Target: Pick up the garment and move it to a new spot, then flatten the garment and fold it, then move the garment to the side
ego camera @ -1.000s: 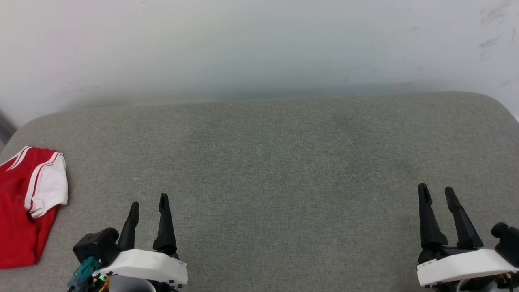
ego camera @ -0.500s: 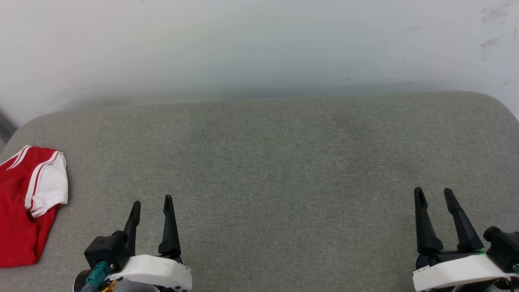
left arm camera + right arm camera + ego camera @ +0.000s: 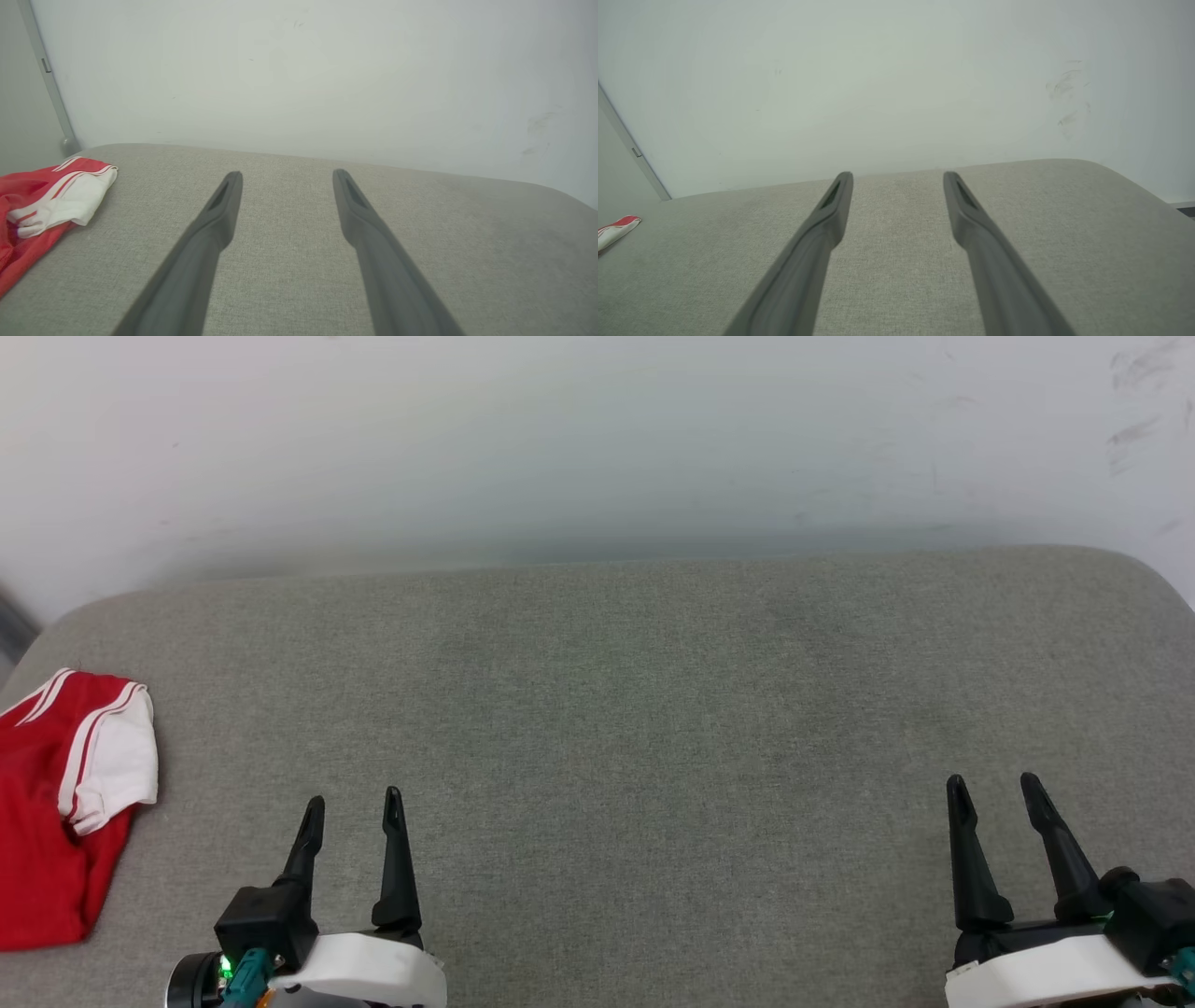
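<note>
The garment (image 3: 47, 821), red with a white sleeve and red-white stripe trim, lies bunched at the left edge of the grey cushioned surface (image 3: 616, 709); the head view cuts part of it off. It also lies at the left in the left wrist view, garment (image 3: 42, 205), and as a sliver far left in the right wrist view, garment (image 3: 616, 229). My left gripper (image 3: 353, 799) stands open near the front edge, to the right of the garment and apart from it, nothing between its fingers. My right gripper (image 3: 991, 782) is open at the lower right, far from the garment.
A pale wall (image 3: 597, 448) rises behind the surface, with scuff marks at its upper right. The surface's rounded corners fall away at the far left and far right. A grey vertical strip (image 3: 51, 93) runs down the wall at the left.
Both grippers have drawn back toward the bottom of the head view; the left one also shifted slightly right. The garment has not moved.
</note>
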Robot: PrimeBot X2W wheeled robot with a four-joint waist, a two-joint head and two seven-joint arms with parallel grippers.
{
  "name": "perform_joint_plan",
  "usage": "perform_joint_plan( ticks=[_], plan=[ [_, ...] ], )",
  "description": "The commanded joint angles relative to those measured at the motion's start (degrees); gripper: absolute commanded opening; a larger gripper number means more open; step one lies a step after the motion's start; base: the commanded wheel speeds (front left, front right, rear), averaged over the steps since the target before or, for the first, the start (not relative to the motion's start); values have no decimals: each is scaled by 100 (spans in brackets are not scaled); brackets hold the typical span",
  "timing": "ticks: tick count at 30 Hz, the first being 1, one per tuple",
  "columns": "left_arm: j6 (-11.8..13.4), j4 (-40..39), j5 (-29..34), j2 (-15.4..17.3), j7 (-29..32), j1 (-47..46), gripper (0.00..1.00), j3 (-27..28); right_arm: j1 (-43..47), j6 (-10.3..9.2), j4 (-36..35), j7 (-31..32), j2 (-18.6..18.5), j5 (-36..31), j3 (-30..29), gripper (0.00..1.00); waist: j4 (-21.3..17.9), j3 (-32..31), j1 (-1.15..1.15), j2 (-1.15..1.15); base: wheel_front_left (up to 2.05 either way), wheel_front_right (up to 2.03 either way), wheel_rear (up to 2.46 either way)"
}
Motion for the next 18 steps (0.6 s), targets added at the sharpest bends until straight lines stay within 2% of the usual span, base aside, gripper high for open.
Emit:
perform_joint_plan(
  ticks=[1, 18],
  plan=[
    [-24, -44, 111, 4, -38, 46, 100, 14, 14, 0, -57, -58, -5, -106, 7, 100, 1, 1, 0, 0, 0, 0, 0],
    [-167, 37, 581, -59, -235, 165, 100, 135, 147, -1, -112, -251, -4, -655, 80, 100, -10, -9, 0, 0, 0, 0, 0]
  ],
)
